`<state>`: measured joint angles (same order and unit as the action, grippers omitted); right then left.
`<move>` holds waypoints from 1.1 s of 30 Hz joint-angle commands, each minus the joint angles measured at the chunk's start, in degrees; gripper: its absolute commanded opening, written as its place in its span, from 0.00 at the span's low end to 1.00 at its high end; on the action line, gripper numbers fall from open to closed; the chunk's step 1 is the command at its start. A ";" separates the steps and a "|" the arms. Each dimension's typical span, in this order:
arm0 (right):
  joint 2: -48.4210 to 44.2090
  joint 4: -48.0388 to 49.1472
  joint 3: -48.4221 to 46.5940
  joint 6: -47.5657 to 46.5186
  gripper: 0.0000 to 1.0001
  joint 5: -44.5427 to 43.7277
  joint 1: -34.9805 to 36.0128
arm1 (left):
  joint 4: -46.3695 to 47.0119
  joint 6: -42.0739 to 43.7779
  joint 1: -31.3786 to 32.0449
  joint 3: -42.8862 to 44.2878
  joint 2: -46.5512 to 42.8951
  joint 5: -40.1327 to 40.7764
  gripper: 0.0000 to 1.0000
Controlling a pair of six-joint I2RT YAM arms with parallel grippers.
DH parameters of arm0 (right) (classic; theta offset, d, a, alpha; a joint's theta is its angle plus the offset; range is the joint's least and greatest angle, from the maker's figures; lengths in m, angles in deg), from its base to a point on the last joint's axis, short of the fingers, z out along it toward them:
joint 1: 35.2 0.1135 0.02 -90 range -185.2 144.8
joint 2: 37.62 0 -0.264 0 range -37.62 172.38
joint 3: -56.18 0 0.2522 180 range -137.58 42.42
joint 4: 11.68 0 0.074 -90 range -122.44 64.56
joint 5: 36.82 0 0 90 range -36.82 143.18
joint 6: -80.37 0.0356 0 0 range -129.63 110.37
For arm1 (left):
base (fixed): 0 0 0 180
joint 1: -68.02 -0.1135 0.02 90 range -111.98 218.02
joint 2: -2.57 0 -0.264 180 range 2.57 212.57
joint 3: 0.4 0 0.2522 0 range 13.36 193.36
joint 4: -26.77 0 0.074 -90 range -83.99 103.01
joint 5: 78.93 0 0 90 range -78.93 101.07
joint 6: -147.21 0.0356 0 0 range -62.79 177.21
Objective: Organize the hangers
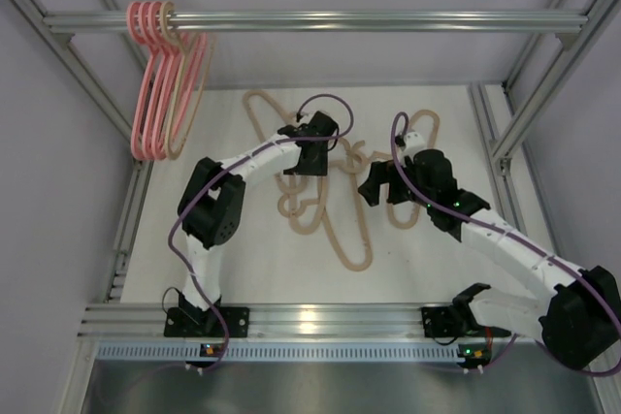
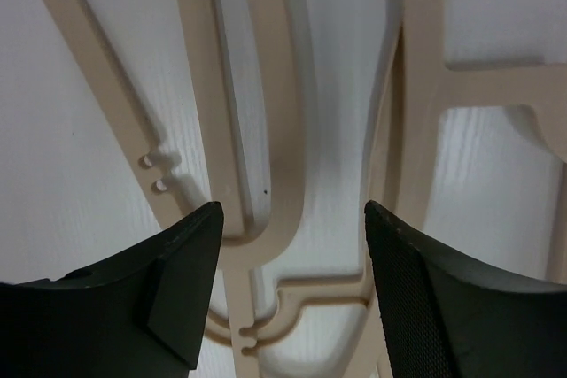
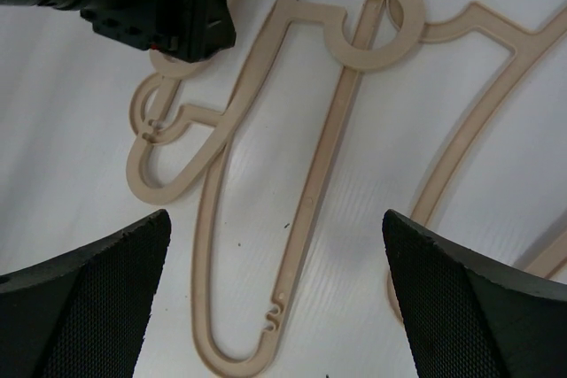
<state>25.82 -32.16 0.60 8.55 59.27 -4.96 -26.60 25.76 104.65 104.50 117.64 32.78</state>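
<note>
Three pink hangers and beige ones hang by their hooks at the left end of the silver bar. Several beige hangers lie overlapped on the white table. My left gripper is open and low over the middle of that pile; in its wrist view the gripper straddles overlapping beige hanger strips. My right gripper is open and empty just to the right; in its view the gripper hovers above a beige hanger, and the left gripper's black body shows at top left.
Aluminium frame posts stand at the left and right of the table. A metal rail runs along the near edge by the arm bases. White table surface lies in front of the pile.
</note>
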 commanded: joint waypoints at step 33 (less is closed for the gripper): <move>-3.68 3.73 -1.41 1.43 1.00 1.64 -1.24 | 7.80 -1.43 -4.19 -7.01 -11.60 -15.19 0.00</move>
<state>23.50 -31.86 2.55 9.71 59.71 -5.28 -19.67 24.34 99.99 98.79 116.22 21.77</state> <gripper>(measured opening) 0.993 0.220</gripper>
